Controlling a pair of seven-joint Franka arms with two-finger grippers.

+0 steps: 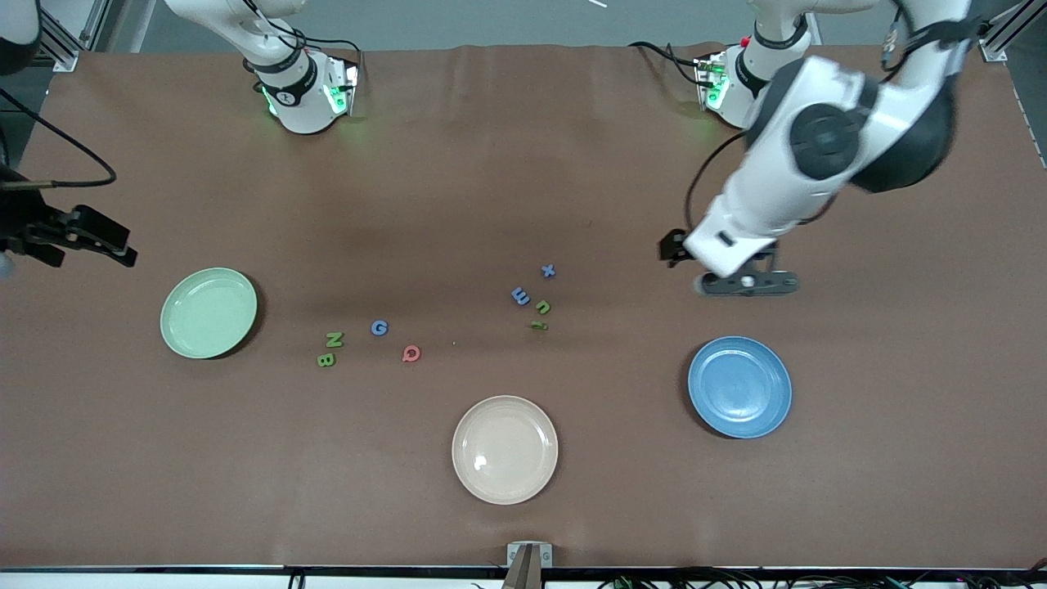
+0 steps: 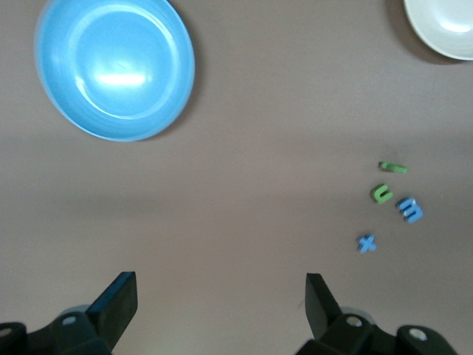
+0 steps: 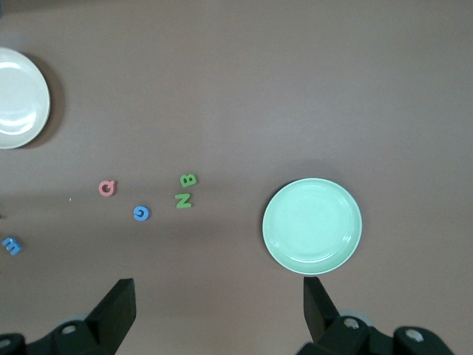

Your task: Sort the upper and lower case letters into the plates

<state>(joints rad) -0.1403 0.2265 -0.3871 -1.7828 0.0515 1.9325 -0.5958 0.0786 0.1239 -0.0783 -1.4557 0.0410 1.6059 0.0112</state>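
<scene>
1. Counter (image 1: pixel 523 164): brown cloth, all three plates bare, no letter sorted yet. The job looks to be at its very start.
2. Plates: green plate (image 1: pixel 208 312) toward the right arm's end, blue plate (image 1: pixel 739 386) toward the left arm's end, cream plate (image 1: pixel 505 449) between them and nearest the front camera. The cream one is best left out of the sorting.
3. Left claw (image 1: pixel 748 282): up over bare counter just beside the blue plate, fingers spread wide, holding nothing. It appears best placed for the lower-case cluster.
4. Right claw (image 1: pixel 82 237): over the counter's edge near the green plate, released and empty, moving.
5. Capitals, a loose group: N (image 1: pixel 334 339) close to B (image 1: pixel 325 359), G (image 1: pixel 379 328) and Q (image 1: pixel 411 353) near them.
6. Lower-case group: x (image 1: pixel 548 271), m (image 1: pixel 520 296), u (image 1: pixel 543 307), and a small green piece (image 1: pixel 537 325), likely an i.
7. Advice for the pick: take an outlying letter first, x for instance. Come straight down, since the pieces lie flat and thin. Mind that m and u sit close together; a wide claw may nudge the neighbour.
</scene>
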